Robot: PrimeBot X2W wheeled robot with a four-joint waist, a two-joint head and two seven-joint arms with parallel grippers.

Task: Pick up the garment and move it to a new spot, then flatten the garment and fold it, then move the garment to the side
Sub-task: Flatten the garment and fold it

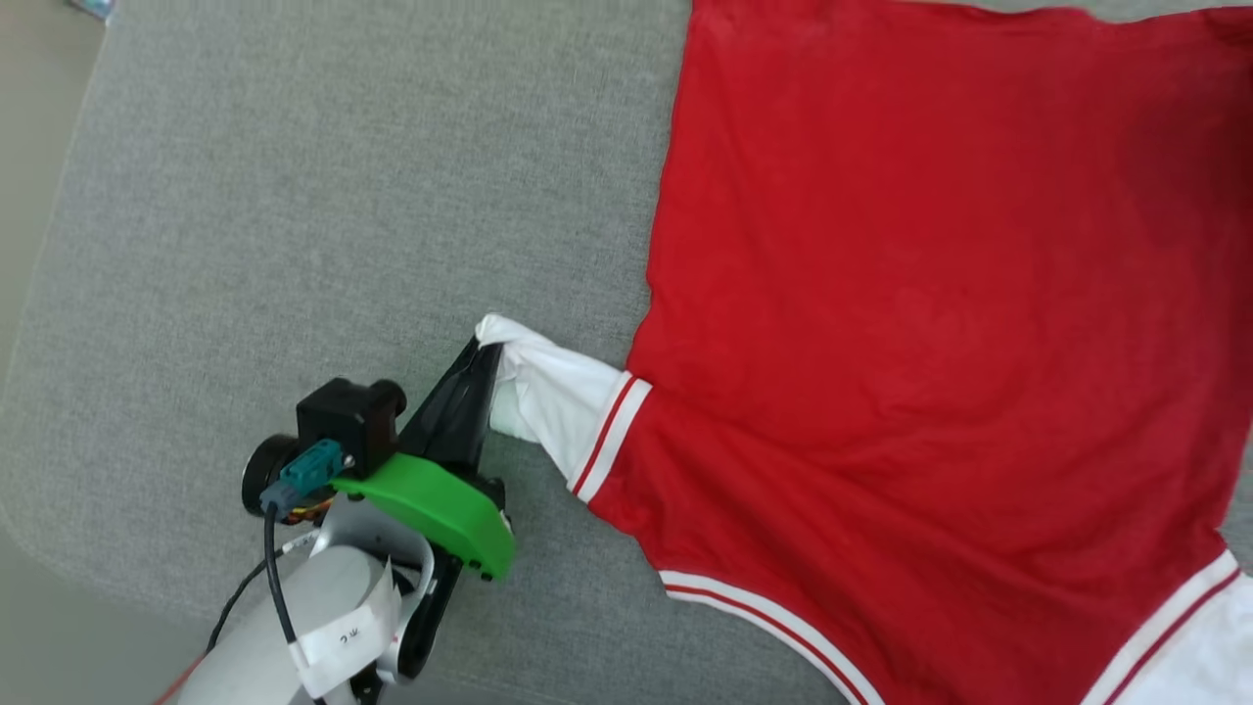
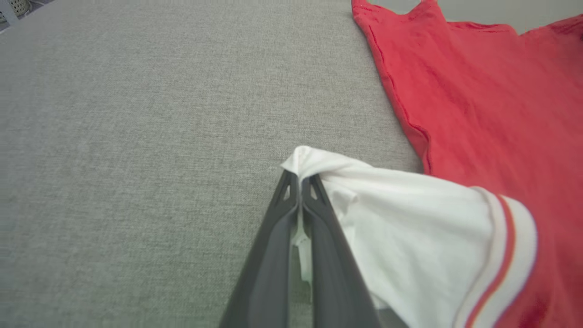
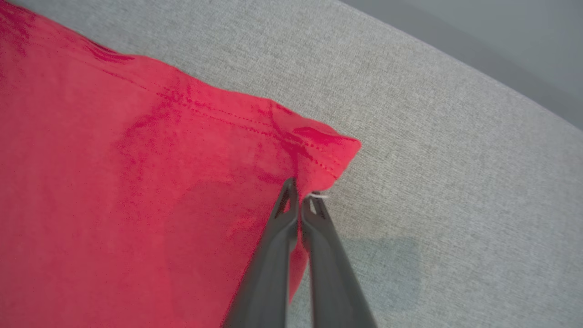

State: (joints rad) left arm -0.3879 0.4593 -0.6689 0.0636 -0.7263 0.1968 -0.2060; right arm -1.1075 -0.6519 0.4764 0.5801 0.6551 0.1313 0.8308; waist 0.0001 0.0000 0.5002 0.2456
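Observation:
The garment (image 1: 930, 294), a red T-shirt with white sleeves and red-and-white striped trim, lies spread plain side up on the grey cushion (image 1: 294, 196). My left gripper (image 1: 482, 345) is shut on the tip of its white sleeve (image 1: 553, 397), which is pulled out to the left. The left wrist view shows the dark fingers (image 2: 314, 228) pinching that white sleeve (image 2: 410, 218) beside the red body (image 2: 478, 91). In the right wrist view my right gripper (image 3: 300, 196) is shut on a red hem corner (image 3: 319, 155) of the garment (image 3: 114, 182).
The cushion's left edge (image 1: 39, 294) curves down to a pale floor. Bare grey fabric stretches left of the shirt. In the right wrist view the cushion's far edge (image 3: 455, 59) runs diagonally, with grey floor beyond it.

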